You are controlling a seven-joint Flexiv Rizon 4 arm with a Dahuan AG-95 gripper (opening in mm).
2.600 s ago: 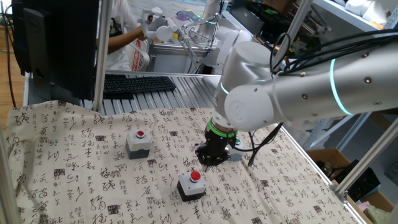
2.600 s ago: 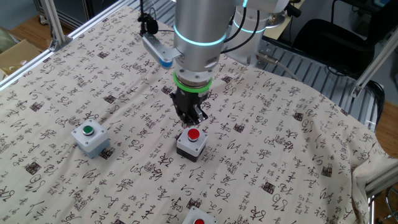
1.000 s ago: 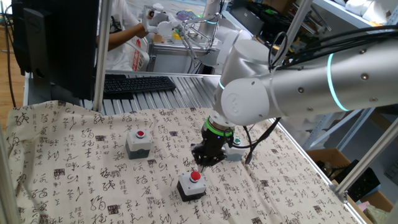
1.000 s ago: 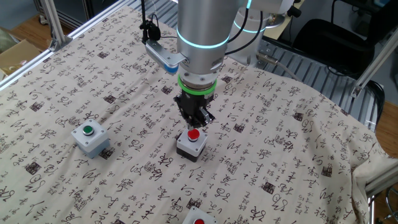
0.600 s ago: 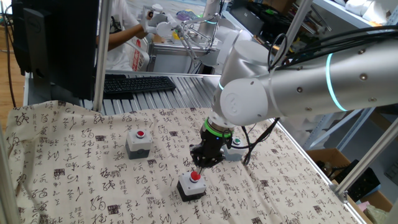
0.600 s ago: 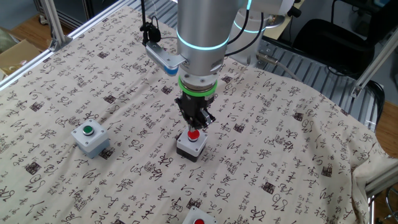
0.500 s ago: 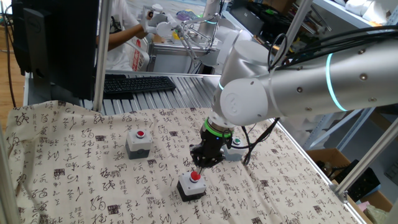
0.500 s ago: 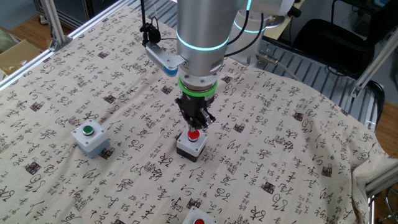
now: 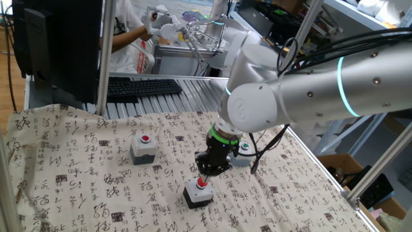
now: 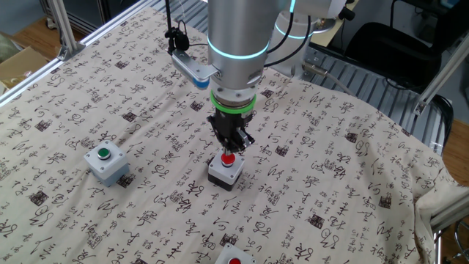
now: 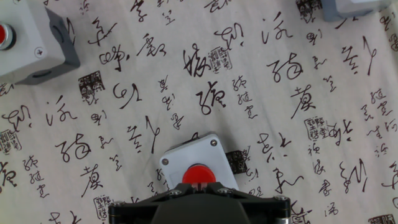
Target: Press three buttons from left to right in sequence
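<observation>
Three button boxes sit on the patterned cloth. The grey box with the small red button [image 9: 143, 148] is at the left; it also shows in the hand view [image 11: 28, 43] and at the bottom edge of the other fixed view [image 10: 233, 258]. The black-and-white box with the red dome button [image 9: 193, 195] is in the middle [image 10: 220, 174] [image 11: 186, 163]. The light grey box with the green button [image 10: 105, 161] [image 9: 241, 156] is partly hidden behind the arm. My gripper [image 10: 229, 152] points straight down, fingers shut together, tips on the red dome [image 11: 199, 175].
The printed cloth [image 10: 352, 169] covers most of the table and is wrinkled near its edges. A keyboard [image 9: 143, 86] lies on the bare slatted part of the table behind the cloth, and metal frame posts [image 9: 103, 58] stand at the table's edges. A person works at the back.
The gripper has moved slightly sideways above the middle box and come down a little until its tips meet the red dome button. The boxes have not moved.
</observation>
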